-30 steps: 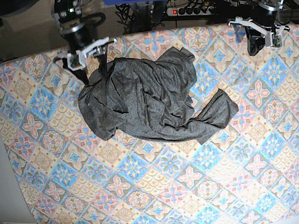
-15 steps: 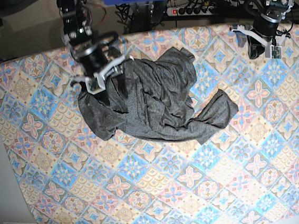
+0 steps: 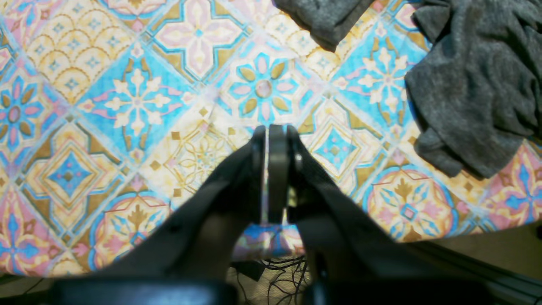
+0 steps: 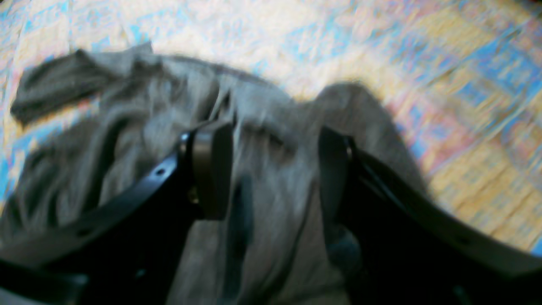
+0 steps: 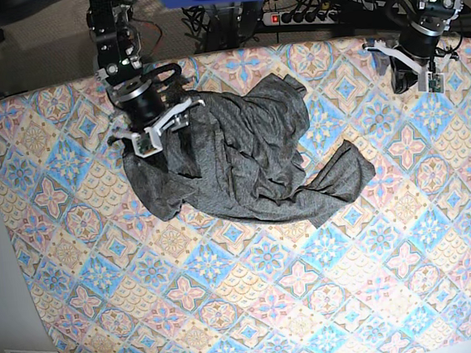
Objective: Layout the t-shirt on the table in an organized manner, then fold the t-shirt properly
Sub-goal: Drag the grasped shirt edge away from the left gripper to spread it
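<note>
In the base view the t-shirt (image 5: 242, 159) is lying crumpled on the table (image 5: 106, 306), its long axis running from the far edge diagonally toward the near side; the right gripper (image 5: 154, 132) is hovering over the shirt's far corner, plainly the nearer arm; the left gripper (image 5: 413, 72) is hanging well apart from the shirt. In the left wrist view its jaws are pressing shut on nothing, the shirt (image 3: 470, 84) lying off to one side; in the right wrist view the right gripper (image 4: 275, 169) is standing wide, unclosed, fabric (image 4: 127, 127) directly beneath and between the jaws.

No text, label, brand, number or sign can be read anywhere in these views, neither on the patterned surface (image 5: 256, 308) nor on the t-shirt (image 5: 242, 155).
</note>
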Controlling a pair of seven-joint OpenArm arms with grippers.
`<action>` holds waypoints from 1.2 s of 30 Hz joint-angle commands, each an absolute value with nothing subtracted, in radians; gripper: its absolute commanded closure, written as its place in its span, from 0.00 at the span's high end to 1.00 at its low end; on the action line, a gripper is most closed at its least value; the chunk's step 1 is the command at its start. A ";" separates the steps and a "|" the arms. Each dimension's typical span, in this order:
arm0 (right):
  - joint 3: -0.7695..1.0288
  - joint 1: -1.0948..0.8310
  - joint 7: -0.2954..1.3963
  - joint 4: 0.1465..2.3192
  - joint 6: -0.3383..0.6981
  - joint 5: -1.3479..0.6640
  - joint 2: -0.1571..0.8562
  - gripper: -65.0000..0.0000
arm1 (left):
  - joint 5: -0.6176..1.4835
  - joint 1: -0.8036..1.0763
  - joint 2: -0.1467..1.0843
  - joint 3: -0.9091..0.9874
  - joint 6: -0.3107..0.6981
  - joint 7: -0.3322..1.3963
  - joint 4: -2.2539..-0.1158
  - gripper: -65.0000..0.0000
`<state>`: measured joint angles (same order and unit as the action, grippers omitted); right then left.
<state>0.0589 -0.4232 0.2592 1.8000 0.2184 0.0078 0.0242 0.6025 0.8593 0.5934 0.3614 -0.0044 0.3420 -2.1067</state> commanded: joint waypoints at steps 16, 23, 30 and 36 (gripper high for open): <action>0.061 -0.478 0.016 1.570 0.222 0.004 0.045 0.48 | 0.602 0.865 0.605 0.371 -0.007 0.320 -2.123 0.00; 0.064 -0.518 0.022 1.641 0.222 0.004 0.045 0.23 | 0.604 0.863 0.605 0.367 -0.007 0.320 -2.123 0.00; 0.159 -0.518 0.059 1.750 0.222 0.004 0.044 0.00 | 0.607 0.865 0.591 0.366 -0.007 0.321 -2.123 0.00; 0.262 -0.518 0.168 1.768 0.222 0.004 0.044 0.00 | 0.601 0.852 0.555 0.364 -0.007 0.323 -2.123 0.00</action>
<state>0.2527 -0.5182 0.1898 1.7470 0.2344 0.0078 0.0334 0.6018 0.8467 0.5430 0.3576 -0.0048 0.3443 -2.1067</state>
